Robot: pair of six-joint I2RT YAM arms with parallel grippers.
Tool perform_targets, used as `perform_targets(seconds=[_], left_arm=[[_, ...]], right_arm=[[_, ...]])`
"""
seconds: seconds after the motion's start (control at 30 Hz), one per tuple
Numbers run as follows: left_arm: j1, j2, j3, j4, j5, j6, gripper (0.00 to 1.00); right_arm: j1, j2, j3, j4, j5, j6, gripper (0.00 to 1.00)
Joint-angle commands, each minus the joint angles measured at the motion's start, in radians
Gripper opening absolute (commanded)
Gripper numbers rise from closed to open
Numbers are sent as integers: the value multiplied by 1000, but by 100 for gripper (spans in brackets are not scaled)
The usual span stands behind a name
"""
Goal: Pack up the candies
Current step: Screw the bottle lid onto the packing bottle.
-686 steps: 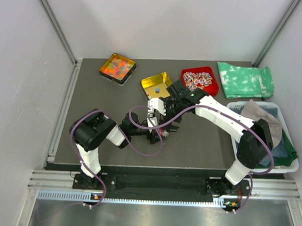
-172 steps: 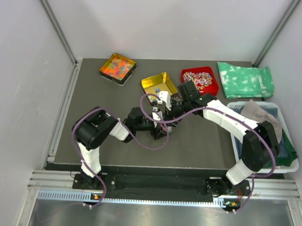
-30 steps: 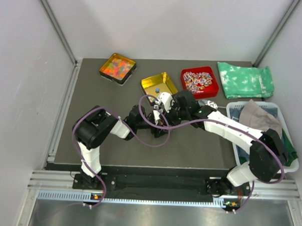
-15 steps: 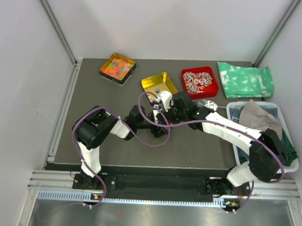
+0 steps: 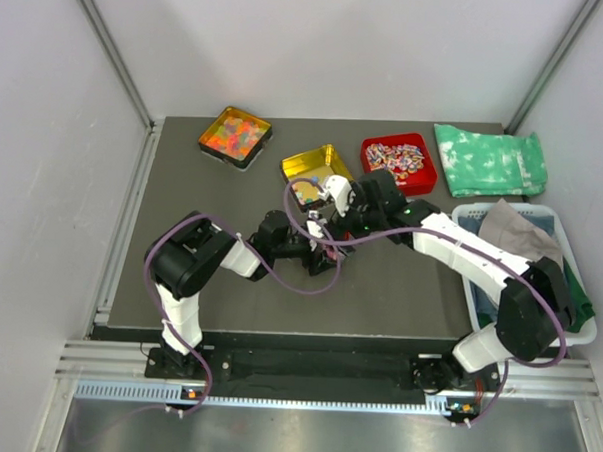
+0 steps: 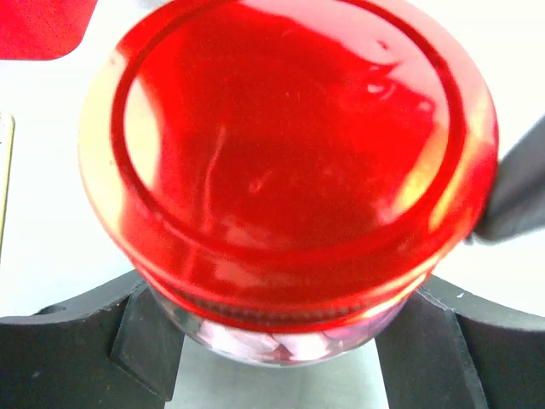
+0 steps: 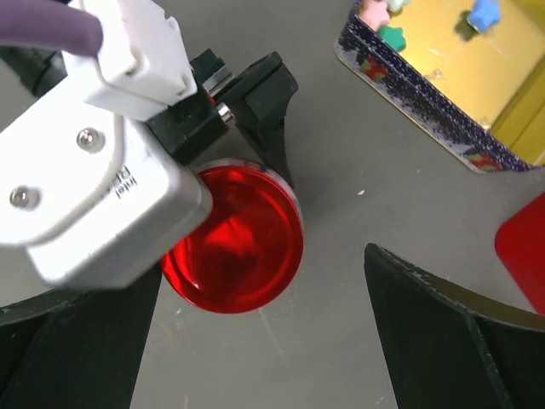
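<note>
The left claw [image 6: 283, 341] is clamped on the sides of a clear jar [image 6: 213, 334] capped with a red lid [image 6: 289, 145]; pale pink candies [image 6: 298, 345] show through the glass. The right claw [image 7: 255, 332] hangs spread wide above the lid, gripping nothing. The jar sits on the tabletop [image 7: 358, 221] near a yellow tin [image 7: 443, 77] holding a few loose candies.

Looking down on red lid [image 6: 289, 145], filling most of frame, seated on clear jar [image 6: 223, 334]. Under rim, through glass: pale pink and white candies [image 6: 260, 343]. Left gripper [image 6: 285, 354] clamped on jar, black fingers [image 6: 146, 341] against both sides. At right edge, blurred dark grey shape [image 6: 521, 194], maybe touching lid rim.
</note>
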Motion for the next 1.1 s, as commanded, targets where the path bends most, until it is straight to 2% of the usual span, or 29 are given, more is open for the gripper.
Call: perform_targets(seconds=[0.0,0.2,0.53,0.93,1.07], left_arm=[[-12,35,-19,-117,-24,46,60],[-12,35,-17,-117,-21,47,60],[-12,38,-14,-123,-21,46,60],[-12,42,-8,-134,-18,47,60],[-12,41,-8,-135,-18,47,60]], right_arm=[[-85,3,89,-66,-230,-181,99],[-103,36,97,-157,-351,-365,99],[-103,53,101,-181,-389,-485,99],[-102,108,163,-154,-394,-462,98],[-102,122,192,-183,-400,-490,91]])
